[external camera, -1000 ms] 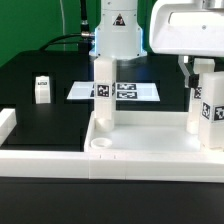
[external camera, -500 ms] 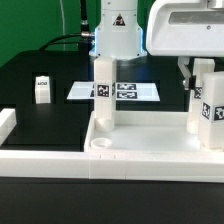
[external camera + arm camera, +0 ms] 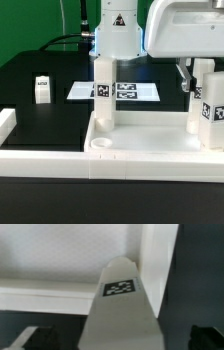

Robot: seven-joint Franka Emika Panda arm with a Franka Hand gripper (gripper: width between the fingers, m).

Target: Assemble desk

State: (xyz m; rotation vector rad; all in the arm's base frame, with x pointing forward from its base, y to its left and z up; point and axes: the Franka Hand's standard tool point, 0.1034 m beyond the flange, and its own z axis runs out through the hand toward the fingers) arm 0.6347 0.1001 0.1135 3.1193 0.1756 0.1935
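Observation:
The desk's white tabletop point(image 3: 150, 140) lies upside down at the front, rim up. Three white legs stand upright in it: one at the exterior view's left point(image 3: 101, 92), two at its right point(image 3: 207, 108). My gripper point(image 3: 198, 72) is at the top of a right leg, one dark finger point(image 3: 184, 76) showing beside it. In the wrist view that tagged leg point(image 3: 121, 297) runs between my fingers point(image 3: 28, 339), with dark gaps on both sides: the gripper point(image 3: 118, 340) is open and straddles it. A loose leg point(image 3: 41, 89) lies on the black table.
The marker board point(image 3: 128, 91) lies flat behind the tabletop. The robot's white base point(image 3: 118, 32) stands at the back. A low white border rail point(image 3: 6, 122) sits at the exterior view's left edge, and another white hole point(image 3: 101, 146) shows in the tabletop's near corner.
My gripper has turned in place at a right leg's top. Its jaws stay open and the parts have not moved.

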